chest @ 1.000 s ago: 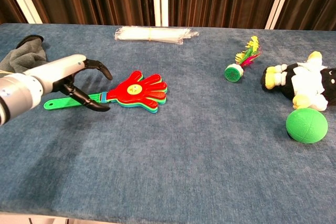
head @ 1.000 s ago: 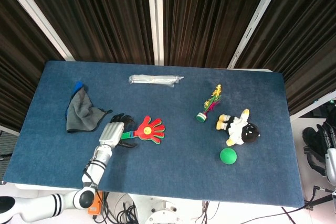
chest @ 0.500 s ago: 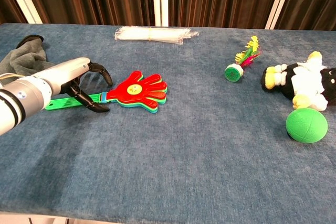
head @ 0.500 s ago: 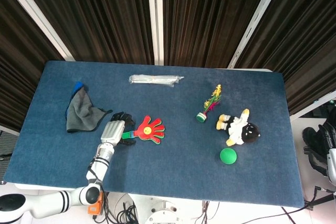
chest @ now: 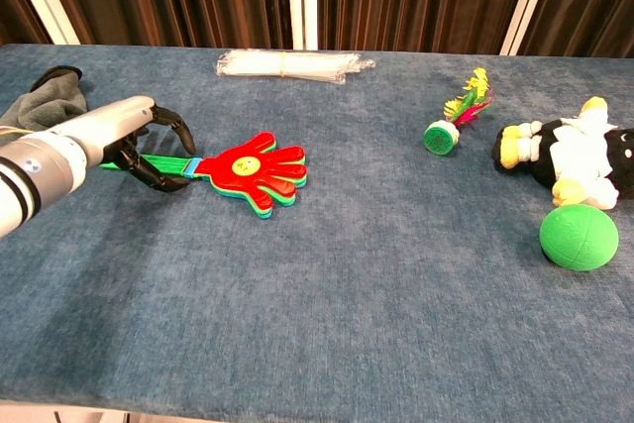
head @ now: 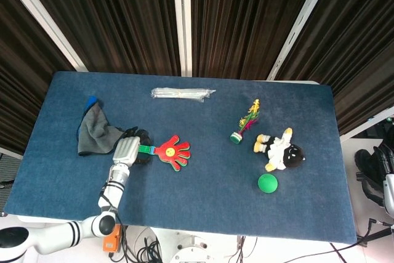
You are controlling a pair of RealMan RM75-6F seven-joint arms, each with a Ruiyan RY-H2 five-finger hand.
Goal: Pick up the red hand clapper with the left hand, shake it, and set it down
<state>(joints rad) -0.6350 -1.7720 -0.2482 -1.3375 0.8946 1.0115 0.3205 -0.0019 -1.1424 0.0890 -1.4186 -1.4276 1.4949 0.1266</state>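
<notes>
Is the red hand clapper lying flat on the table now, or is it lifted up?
Lying flat. The red hand clapper rests on the blue table, while the left hand curls its fingers around the green handle.

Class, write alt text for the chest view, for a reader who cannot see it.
The robot's left hand curls its fingers around the green handle of a red hand clapper on a blue table. Further right lie a feathered shuttlecock, a plush toy and a green ball.

The left hand [chest: 119,141] lies low over the table, dark fingers [chest: 149,173] curled downward.
</notes>
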